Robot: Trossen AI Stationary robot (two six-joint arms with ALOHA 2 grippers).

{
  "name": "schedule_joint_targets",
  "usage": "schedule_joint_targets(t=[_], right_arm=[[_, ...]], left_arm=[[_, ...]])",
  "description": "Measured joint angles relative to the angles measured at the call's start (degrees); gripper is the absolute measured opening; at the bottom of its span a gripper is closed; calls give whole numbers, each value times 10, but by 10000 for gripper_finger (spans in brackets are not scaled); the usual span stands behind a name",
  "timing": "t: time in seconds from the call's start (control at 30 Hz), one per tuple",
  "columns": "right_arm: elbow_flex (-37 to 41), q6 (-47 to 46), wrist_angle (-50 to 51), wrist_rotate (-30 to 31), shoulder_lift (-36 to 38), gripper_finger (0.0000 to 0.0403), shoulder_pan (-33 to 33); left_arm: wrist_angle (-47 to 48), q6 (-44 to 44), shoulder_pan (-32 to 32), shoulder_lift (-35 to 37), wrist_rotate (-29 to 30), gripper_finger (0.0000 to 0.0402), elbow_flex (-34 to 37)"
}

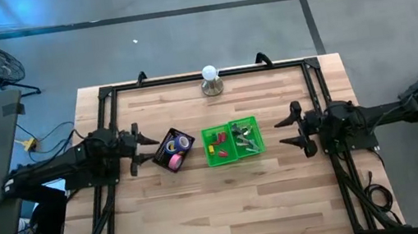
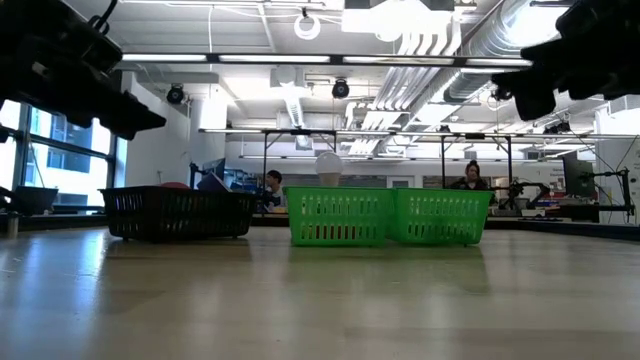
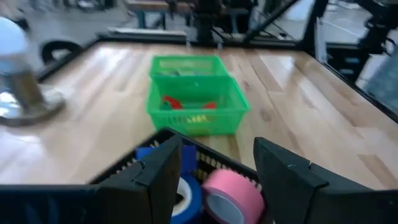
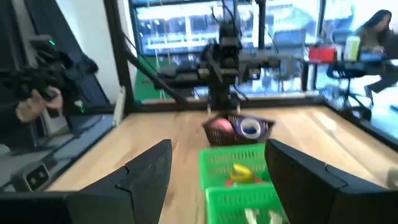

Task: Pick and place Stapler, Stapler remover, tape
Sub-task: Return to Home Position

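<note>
our left hand (image 1: 144,150) hangs spread wide over the bench (image 1: 232,213), with nothing in it. the black bin (image 1: 156,155) sits just in front of it, and the bin's near wall stands between the hand and the tape (image 1: 175,163) rolls inside. our right hand (image 1: 285,131) is spread and empty too, facing the two green bins (image 1: 206,146). a white ball lamp (image 1: 211,78) stands off to the side of both hands. from above we see red things (image 1: 213,140) in the green bins. the low view shows bin walls, with people (image 2: 272,185) far behind.

Fingers (image 3: 163,177) apart; black bin (image 3: 227,167) holds pink tape (image 3: 233,196), blue tape (image 3: 189,188); green bins (image 3: 163,121) beyond.
</note>
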State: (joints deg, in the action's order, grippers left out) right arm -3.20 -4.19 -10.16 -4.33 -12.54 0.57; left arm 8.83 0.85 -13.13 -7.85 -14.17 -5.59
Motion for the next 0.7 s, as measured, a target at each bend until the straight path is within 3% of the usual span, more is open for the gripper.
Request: schedule_joint_targets(t=[0.23,0.4,0.7], right_arm=[[0,12,11,8,69,250,34],[0,17,51,50,125,250,52],[18,17,39,62,123,250,60]], left_arm=[[57,-2,0,78,13,195,-6],[76,2,0,74,17,195,-11],[74,-2,0,75,14,195,-11]])
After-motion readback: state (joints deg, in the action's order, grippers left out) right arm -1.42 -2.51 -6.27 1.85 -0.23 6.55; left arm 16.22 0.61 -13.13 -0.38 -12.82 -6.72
